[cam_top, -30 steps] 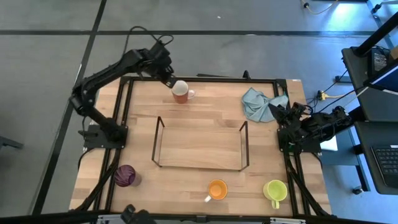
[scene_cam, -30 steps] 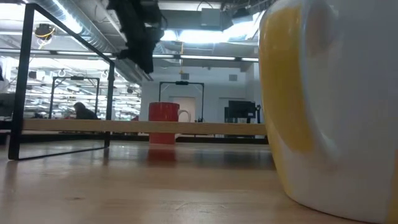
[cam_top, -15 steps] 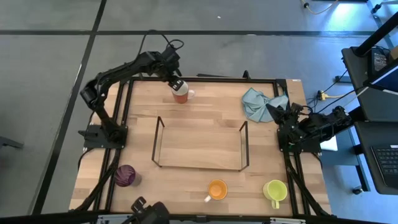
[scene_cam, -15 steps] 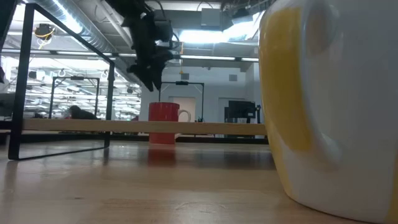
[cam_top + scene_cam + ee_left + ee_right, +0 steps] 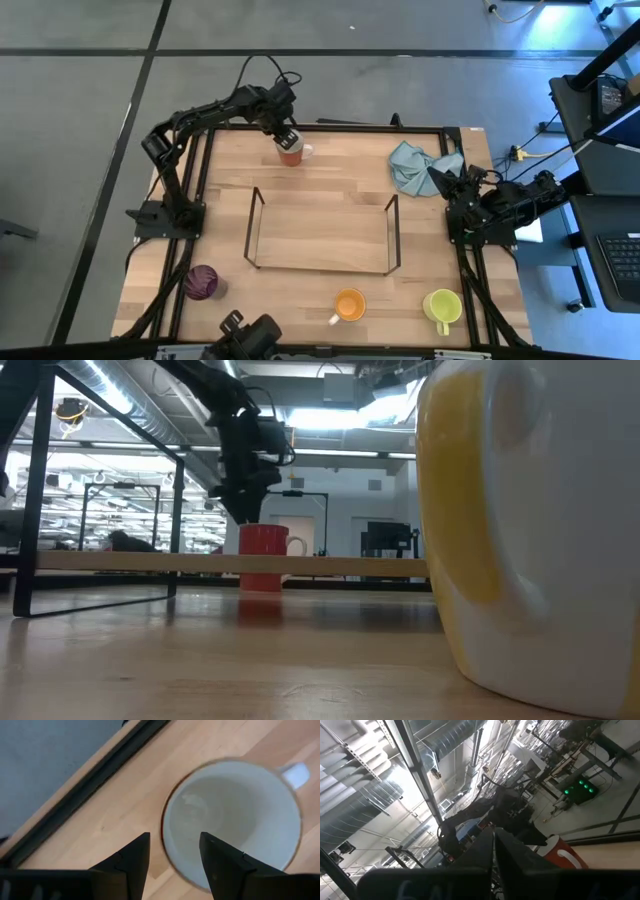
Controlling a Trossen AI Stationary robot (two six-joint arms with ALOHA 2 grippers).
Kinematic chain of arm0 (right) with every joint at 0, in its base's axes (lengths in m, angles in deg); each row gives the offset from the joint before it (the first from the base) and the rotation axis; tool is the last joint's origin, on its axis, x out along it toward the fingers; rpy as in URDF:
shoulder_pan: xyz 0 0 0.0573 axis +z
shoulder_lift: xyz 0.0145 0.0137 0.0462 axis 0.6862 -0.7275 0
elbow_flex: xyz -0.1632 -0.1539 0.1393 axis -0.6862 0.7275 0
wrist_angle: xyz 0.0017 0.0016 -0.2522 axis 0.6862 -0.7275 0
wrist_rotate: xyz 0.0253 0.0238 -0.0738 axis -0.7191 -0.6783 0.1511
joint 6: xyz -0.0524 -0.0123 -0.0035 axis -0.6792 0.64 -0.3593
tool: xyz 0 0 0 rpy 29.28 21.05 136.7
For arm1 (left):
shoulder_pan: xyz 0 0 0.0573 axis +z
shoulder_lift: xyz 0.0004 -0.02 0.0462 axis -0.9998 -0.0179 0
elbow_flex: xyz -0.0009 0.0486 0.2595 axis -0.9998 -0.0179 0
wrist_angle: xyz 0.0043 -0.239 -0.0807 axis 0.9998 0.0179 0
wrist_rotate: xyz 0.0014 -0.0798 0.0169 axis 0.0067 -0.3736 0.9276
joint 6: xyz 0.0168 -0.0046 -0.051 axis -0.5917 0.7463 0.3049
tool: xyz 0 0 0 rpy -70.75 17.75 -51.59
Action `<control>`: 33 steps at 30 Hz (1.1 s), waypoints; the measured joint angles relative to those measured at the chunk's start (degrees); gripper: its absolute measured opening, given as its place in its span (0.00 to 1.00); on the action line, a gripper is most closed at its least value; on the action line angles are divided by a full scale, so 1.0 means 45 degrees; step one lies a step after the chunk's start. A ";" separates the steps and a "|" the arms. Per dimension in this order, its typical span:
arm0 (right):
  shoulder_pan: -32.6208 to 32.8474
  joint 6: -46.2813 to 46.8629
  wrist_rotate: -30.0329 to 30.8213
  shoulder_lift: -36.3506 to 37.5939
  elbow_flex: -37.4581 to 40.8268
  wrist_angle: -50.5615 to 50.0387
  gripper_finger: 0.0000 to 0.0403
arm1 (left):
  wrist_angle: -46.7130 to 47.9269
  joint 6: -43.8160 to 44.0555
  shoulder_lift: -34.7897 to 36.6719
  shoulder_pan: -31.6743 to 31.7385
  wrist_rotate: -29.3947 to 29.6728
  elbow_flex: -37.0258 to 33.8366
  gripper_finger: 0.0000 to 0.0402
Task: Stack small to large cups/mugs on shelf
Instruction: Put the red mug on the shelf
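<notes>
The brown-orange mug (image 5: 292, 152) with the white inside (image 5: 235, 820) stands upright near the table's far edge, handle toward the right. My left gripper (image 5: 286, 137) hangs open just above its left rim (image 5: 163, 827), one finger over the hollow and one outside it, pointing down (image 5: 246, 512). The wire shelf (image 5: 320, 231) stands mid-table. The purple cup (image 5: 201, 283), orange mug (image 5: 349, 304) and yellow-green mug (image 5: 441, 306) stand along the near edge. My right gripper (image 5: 492, 842) is shut and parked at the right edge (image 5: 470, 196).
A light blue cloth (image 5: 420, 166) lies crumpled at the far right, beside the right arm. The black table frame (image 5: 330, 127) runs right behind the brown-orange mug. The orange mug (image 5: 530, 530) fills the low view's right side.
My left gripper has moved toward the table's right and down, from up and left of the brown-orange mug to just above its rim. The mug has stayed in place.
</notes>
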 joint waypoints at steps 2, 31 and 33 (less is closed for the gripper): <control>0.0000 -0.0005 0.0001 0.0000 0.0000 0.0000 0.05 | 0.0011 -0.0028 -0.0005 0.0053 0.0019 0.0000 0.41; 0.0001 -0.0010 0.0532 0.0000 -0.0001 -0.0010 0.05 | -0.0577 -0.1025 0.0000 0.0141 -0.0765 -0.0850 0.03; 0.0000 -0.0005 0.0535 0.0000 0.0000 -0.0010 0.05 | -0.0579 -0.1037 0.0000 0.0107 -0.0763 -0.0850 0.04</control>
